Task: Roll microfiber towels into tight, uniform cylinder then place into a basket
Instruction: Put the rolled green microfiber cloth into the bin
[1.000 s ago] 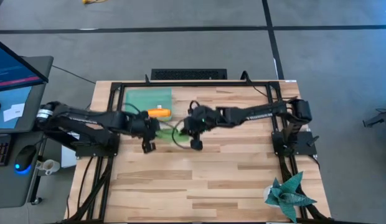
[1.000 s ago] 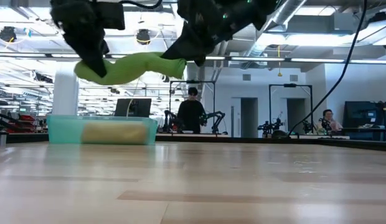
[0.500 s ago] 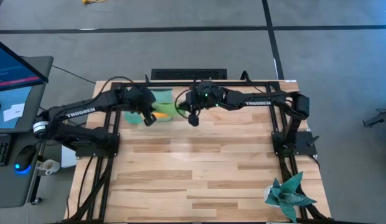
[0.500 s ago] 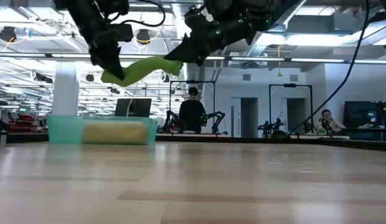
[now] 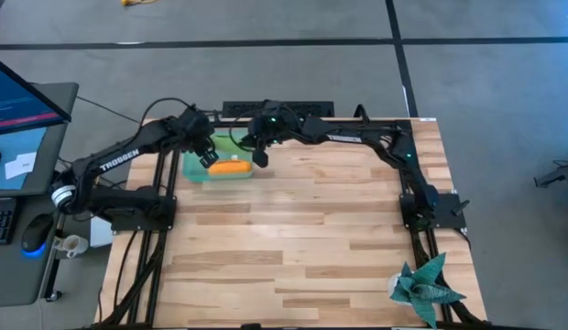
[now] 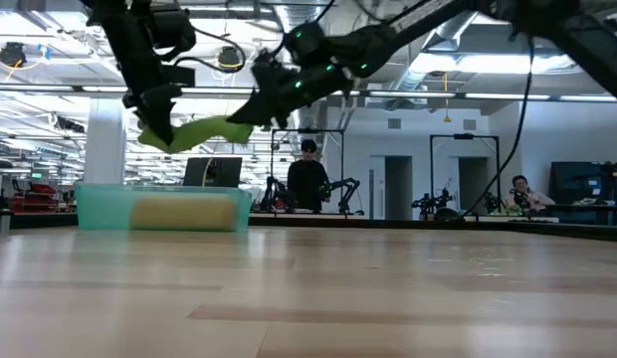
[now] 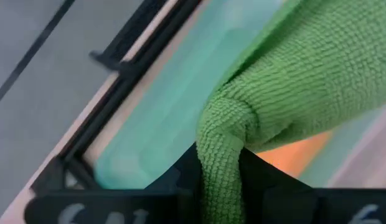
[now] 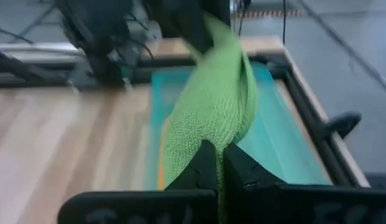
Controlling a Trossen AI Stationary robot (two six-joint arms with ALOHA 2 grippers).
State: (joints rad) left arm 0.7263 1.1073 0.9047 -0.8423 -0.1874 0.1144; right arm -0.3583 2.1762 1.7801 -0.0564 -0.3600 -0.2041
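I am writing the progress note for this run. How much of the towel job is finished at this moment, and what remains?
Done: the orange towel already lies rolled in the basket. In hand: the green towel, rolled, hangs in the air above the basket, with the left gripper shut on one end and the right gripper shut on the other. Left: lower it into the basket beside the orange one and let go.

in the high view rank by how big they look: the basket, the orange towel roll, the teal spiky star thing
1. The basket, though both arms cover much of it.
2. The teal spiky star at the table's near right corner.
3. The orange towel roll lying in the basket.
All rest at table level, so nearness to the camera hardly skews this.
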